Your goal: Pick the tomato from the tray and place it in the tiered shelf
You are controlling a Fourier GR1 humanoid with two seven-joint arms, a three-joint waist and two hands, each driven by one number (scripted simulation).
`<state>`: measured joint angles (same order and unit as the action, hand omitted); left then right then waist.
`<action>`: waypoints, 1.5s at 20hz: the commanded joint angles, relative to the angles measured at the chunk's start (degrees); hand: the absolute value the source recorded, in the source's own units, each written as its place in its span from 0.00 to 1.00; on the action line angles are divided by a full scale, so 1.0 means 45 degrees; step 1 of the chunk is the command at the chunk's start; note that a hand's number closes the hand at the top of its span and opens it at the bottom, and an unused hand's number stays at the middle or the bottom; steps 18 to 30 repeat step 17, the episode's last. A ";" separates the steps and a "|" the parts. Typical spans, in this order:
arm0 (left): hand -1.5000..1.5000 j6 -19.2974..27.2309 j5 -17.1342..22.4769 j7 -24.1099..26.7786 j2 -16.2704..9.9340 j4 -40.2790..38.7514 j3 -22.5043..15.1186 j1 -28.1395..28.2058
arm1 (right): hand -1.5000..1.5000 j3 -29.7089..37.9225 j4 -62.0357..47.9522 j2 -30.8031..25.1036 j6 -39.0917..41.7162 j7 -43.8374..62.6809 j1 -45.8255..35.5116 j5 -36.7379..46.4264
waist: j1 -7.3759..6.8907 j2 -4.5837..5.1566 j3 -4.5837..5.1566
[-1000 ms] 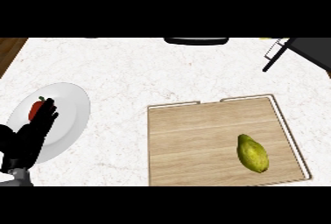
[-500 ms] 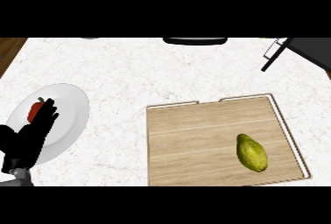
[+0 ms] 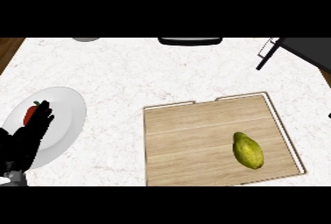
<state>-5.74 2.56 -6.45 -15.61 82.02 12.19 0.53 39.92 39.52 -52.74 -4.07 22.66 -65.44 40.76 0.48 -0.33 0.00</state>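
Tomato pickup is barely begun: the left hand, fingers straight and holding nothing, lies over the white plate with the fruit just left of its fingers, the dark shelf frame far off to its right.

1. Across the three head views almost nothing moved; the whole view shifted slightly, and there was a very small change at the left edge of the frame.
2. The left robot hand, lying over the white plate at the left of the frame, shifted slightly: its fingertips sat a touch closer to the red tomato at the plate's upper left than they had a second earlier.
3. The tomato showed a little less of its red surface than before, with the dark fingers against its right side.
4. Whether the fingers closed further on it could not be told.
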 commanded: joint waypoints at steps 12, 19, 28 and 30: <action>0.50 0.0010 0.0092 0.0144 -0.0034 0.0507 0.0464 0.1097 | 0.00 0.3746 0.5351 -0.4294 0.6325 0.3755 0.3946 -0.2839 | 0.0672 -0.0178 -0.0005; 0.50 0.0297 0.0099 0.0041 0.0222 0.0407 0.0506 0.0948 | 0.00 0.6773 0.6223 -0.5544 0.9193 0.3621 0.5462 -0.3733 | 0.1077 -0.0215 -0.0041; 0.50 0.0297 0.0099 0.0041 0.0222 0.0407 0.0506 0.0948 | 0.00 0.6773 0.6223 -0.5544 0.9193 0.3621 0.5462 -0.3733 | 0.1077 -0.0215 -0.0041; 0.50 0.0297 0.0099 0.0041 0.0222 0.0407 0.0506 0.0948 | 0.00 0.6773 0.6223 -0.5544 0.9193 0.3621 0.5462 -0.3733 | 0.1077 -0.0215 -0.0041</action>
